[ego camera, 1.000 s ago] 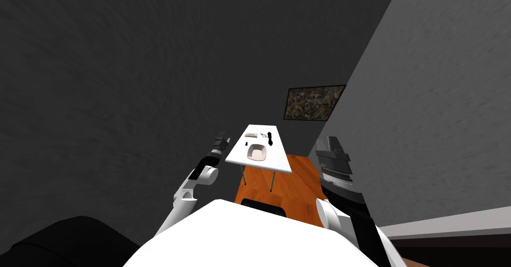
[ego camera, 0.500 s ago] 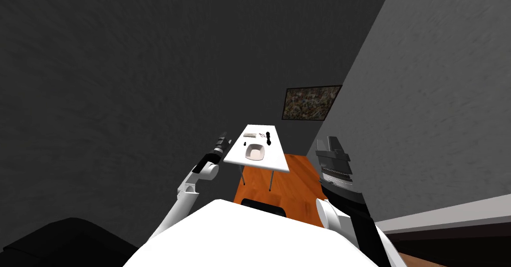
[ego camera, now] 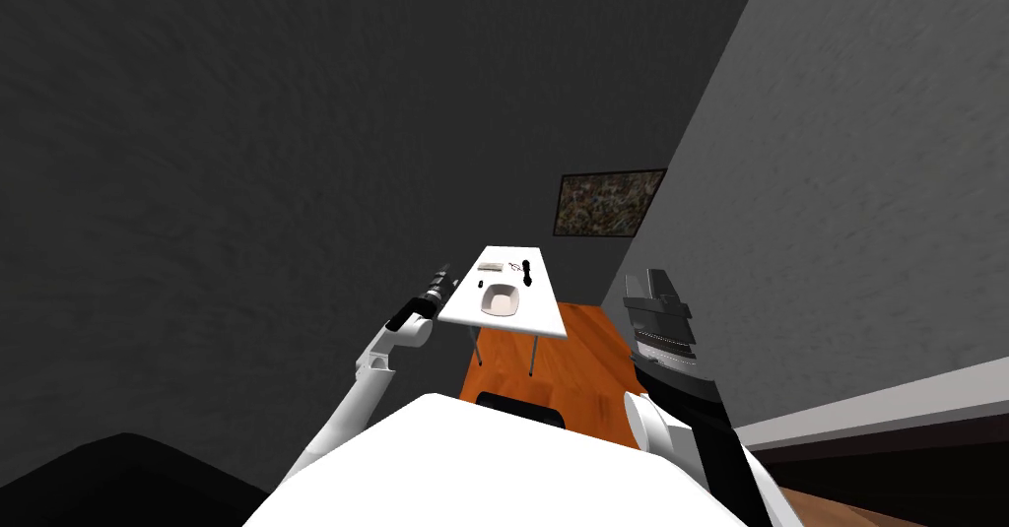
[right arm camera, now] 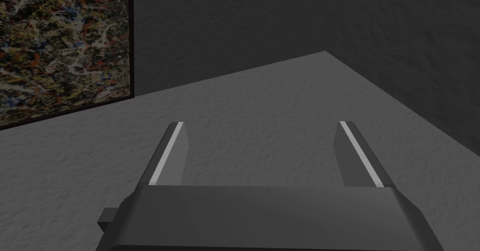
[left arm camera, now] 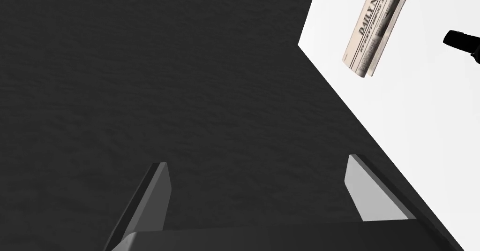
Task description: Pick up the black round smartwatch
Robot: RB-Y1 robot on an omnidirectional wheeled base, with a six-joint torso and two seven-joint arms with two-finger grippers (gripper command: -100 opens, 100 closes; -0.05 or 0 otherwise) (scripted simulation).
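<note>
Dark grey walls [ego camera: 296, 157] close in on a white bench [ego camera: 465, 311] that stands on an orange floor [ego camera: 581, 354], with a painting [ego camera: 608, 202] hung behind it. Over the last second my left arm has straightened forward. The left end effector [ego camera: 440, 283] has come to sit just beside the bench's left edge, about level with the white bowl [ego camera: 501, 300]. The whole scene has also slid a little sideways, which is my own turning. Nothing on the bench has shifted. I judge the reach to be only beginning, since the arm is lined up at the bench but not yet over it.

The left end effector is released, its fingers wide apart with nothing between them. In the left wrist view the bench's corner and a folded newspaper [left arm camera: 375, 27] lie ahead of it. A black shape [left arm camera: 461, 41] sits past the paper at the picture's edge, and I cannot tell whether it is the watch.

The watch [ego camera: 528, 272] lies flat near the left edge of the bench top, between the bowl and the newspaper. It is close to the left end effector, just in from the bench's left edge. The right end effector [right arm camera: 261, 123] is released too, held up at my right side, away from the bench.
</note>
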